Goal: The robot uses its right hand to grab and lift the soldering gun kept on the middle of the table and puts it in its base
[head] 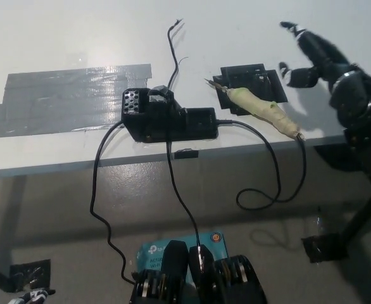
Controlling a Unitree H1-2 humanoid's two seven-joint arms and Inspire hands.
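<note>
We see the black right hand (328,69) above the table's (236,25) right side, fingers spread apart and holding nothing, approx. level with the soldering gun (264,111) but not touching it. The gun, wrapped in pale yellowish tape, lies near the table's front edge, right of centre; its long axis runs diagonally, metal tip pointing up-left and resting on a flat black mount (252,82), cord end pointing down-right toward the edge, where the black cord (287,183) loops off below the tabletop. From the hand, the gun lies down and to picture left, i.e. toward the robot and toward the table's middle, w/ the handle's rear end the closest part. The base (166,117), a black box w/ a perforated holder at its left end, sits just beside the gun on the far side from the hand, so in our judgement the carry would run leftward past the gun's tip. A wide patch of grey tape (71,98) lies beyond the base. The white left hand (30,296) barely shows at the lower-left corner, well apart from everything; we cannot tell its state. The right hand is clearly the nearer one. Grasp not yet begun.
</note>
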